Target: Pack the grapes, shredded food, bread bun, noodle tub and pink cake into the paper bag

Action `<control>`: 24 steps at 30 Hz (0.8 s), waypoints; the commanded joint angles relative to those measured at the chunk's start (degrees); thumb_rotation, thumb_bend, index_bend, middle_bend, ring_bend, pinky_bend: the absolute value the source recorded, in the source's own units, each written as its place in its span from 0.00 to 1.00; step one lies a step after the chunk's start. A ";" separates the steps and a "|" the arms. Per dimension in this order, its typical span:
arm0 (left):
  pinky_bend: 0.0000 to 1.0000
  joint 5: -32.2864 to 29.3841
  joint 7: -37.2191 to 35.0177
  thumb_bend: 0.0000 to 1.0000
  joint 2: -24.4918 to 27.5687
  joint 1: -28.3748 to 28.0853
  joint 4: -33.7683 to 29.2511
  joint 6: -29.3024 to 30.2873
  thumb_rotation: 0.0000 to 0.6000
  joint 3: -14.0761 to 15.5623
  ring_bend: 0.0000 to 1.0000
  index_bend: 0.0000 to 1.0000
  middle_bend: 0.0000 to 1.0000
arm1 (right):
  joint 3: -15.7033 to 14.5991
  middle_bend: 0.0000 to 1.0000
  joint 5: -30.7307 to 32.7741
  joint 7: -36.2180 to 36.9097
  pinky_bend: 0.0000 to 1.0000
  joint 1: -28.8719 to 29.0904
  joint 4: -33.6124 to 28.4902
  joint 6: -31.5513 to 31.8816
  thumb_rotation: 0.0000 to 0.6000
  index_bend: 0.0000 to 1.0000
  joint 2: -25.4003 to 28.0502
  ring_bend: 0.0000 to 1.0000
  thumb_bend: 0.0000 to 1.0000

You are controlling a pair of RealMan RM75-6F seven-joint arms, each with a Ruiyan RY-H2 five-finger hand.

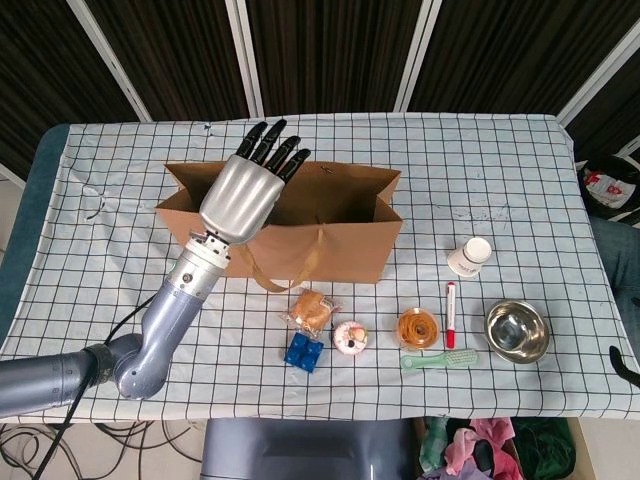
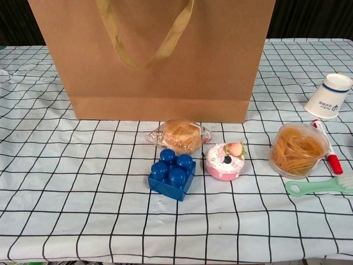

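The brown paper bag (image 1: 345, 215) stands open at the table's middle and fills the top of the chest view as a brown wall (image 2: 160, 61). My left hand (image 1: 243, 195) hovers over its left part, fingers stretched out and apart, holding nothing. In front of the bag lie the wrapped bread bun (image 1: 311, 309) (image 2: 177, 136), the pink cake (image 1: 350, 337) (image 2: 225, 160) and the noodle tub (image 1: 417, 327) (image 2: 298, 149). I see no grapes and no shredded food. Only a fingertip of the right hand shows, at the right edge of the head view.
A blue toy brick (image 1: 303, 352) (image 2: 172, 174) sits just left of the cake. To the right are a white cup (image 1: 470, 256), a red marker (image 1: 450, 314), a green brush (image 1: 440, 359) and a steel bowl (image 1: 516, 330).
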 commanded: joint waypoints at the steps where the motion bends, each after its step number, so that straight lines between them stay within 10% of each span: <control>1: 0.12 1.78 -1.55 0.06 2.41 1.18 -4.06 3.49 1.00 -0.55 0.01 0.18 0.16 | 0.00 0.11 0.01 0.06 0.27 0.00 0.07 -0.04 1.00 0.16 -0.01 0.25 0.30; 5: 0.12 7.09 -4.17 0.07 6.54 5.85 -10.96 8.92 1.00 0.82 0.01 0.17 0.16 | -0.01 0.11 -0.03 0.08 0.27 0.06 0.25 -0.12 1.00 0.16 -0.10 0.25 0.30; 12: 0.12 23.92 -13.39 0.07 15.05 19.59 -17.24 17.20 1.00 11.78 0.03 0.18 0.16 | -0.02 0.11 -0.06 -0.24 0.27 0.02 0.14 0.07 1.00 0.16 -0.15 0.25 0.30; 19: 0.13 46.73 -31.06 0.07 14.60 32.36 -1.85 26.31 1.00 27.33 0.03 0.18 0.17 | 0.19 0.11 0.20 -0.85 0.27 -0.28 -0.34 0.87 1.00 0.16 -0.04 0.25 0.30; 24: 0.13 51.25 -37.10 0.07 9.11 36.60 8.61 27.88 1.00 32.76 0.05 0.19 0.17 | 0.14 0.11 0.22 -1.25 0.27 -0.31 -0.46 0.94 1.00 0.16 -0.09 0.25 0.30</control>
